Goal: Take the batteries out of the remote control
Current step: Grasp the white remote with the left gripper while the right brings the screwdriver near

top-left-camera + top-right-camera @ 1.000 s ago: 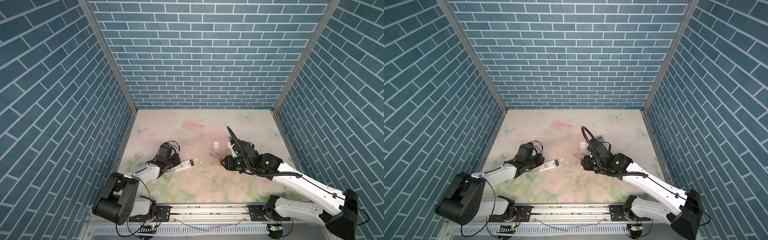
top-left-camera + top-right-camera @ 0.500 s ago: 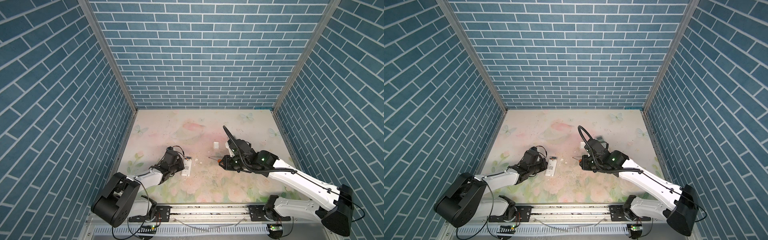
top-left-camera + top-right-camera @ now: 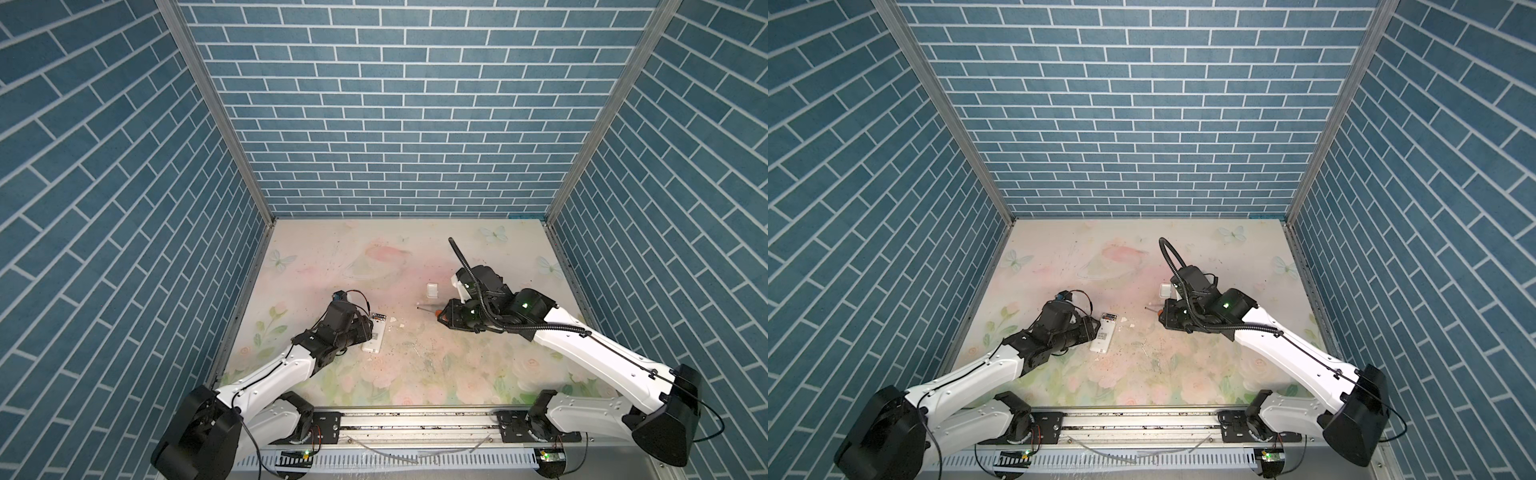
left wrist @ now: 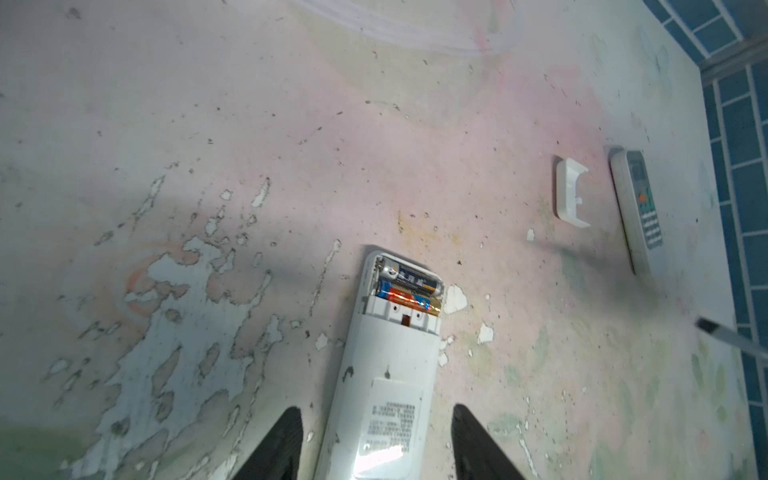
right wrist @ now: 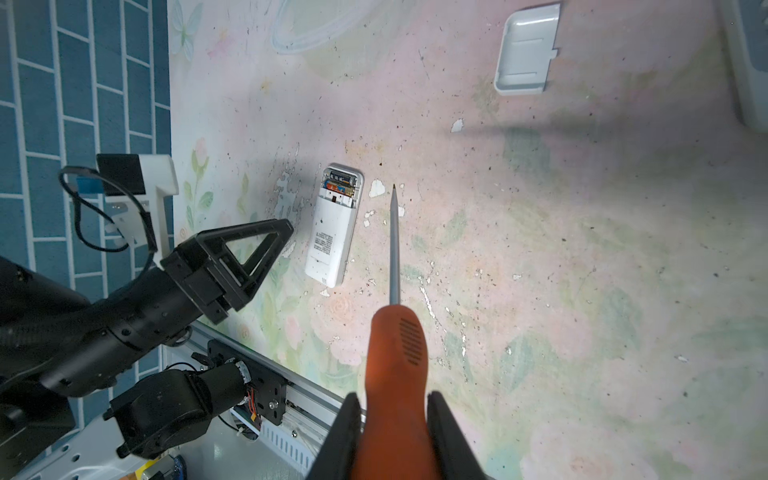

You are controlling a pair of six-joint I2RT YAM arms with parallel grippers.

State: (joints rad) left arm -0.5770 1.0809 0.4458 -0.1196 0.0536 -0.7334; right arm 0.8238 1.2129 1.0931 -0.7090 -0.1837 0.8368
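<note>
A white remote control (image 3: pixel 376 336) (image 3: pixel 1104 332) lies face down on the floral mat, its back compartment uncovered. Two batteries (image 4: pixel 409 286) (image 5: pixel 340 183) sit side by side in that compartment at the remote's far end. My left gripper (image 4: pixel 374 411) is open and raised just left of the remote, near its middle; it also shows in both top views (image 3: pixel 363 328) (image 3: pixel 1090 328). My right gripper (image 5: pixel 392 399) (image 3: pixel 444 318) is shut on the orange-handled screwdriver (image 5: pixel 397 345), to the right of the remote. Its metal shaft points towards the remote's battery end, short of it.
A small white battery cover (image 3: pixel 432 290) (image 4: pixel 571 193) (image 5: pixel 525 48) lies behind the screwdriver tip. A second remote (image 4: pixel 636 208) lies face up beyond it, mostly under my right arm in both top views. Brick-patterned walls close in the left, right and back.
My left gripper swung the remote from lying crosswise to pointing away, set it on the mat and opened off it. The right arm with the screwdriver shifted only slightly.
</note>
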